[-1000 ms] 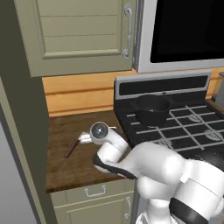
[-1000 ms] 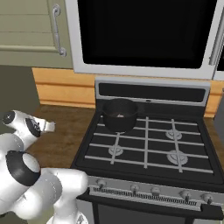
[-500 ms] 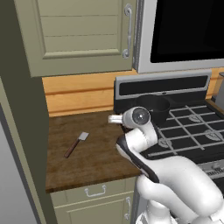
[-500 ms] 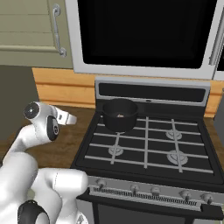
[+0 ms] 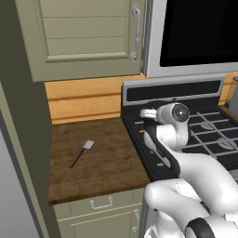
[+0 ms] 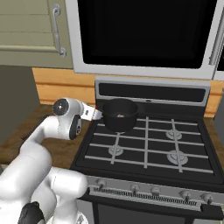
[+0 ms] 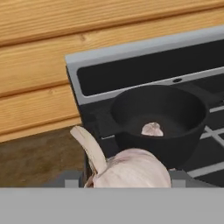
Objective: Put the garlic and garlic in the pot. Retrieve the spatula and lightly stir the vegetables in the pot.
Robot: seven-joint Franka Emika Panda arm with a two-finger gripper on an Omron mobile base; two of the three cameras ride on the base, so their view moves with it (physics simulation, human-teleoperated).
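A pale garlic (image 7: 131, 168) with a curved stem fills the bottom of the hand view, and my gripper (image 6: 97, 114) is shut on it. The gripper hovers at the stove's left edge, just left of the black pot (image 6: 119, 122). In the hand view the pot (image 7: 183, 131) stands ahead on the back left burner, and a second garlic (image 7: 152, 129) lies on its floor. The spatula (image 5: 81, 152), with a brown handle and a grey blade, lies flat on the wooden counter, well left of the gripper.
The black stove (image 6: 148, 148) has several grate burners and a row of knobs (image 6: 153, 190) along its front. A microwave (image 6: 144, 35) hangs above it and a cabinet (image 5: 88, 37) above the counter (image 5: 102, 167). A wooden backsplash (image 7: 43, 65) runs behind.
The arm has swung right from over the counter near the spatula to the stove's left edge beside the pot, carrying the garlic. The spatula has not moved.
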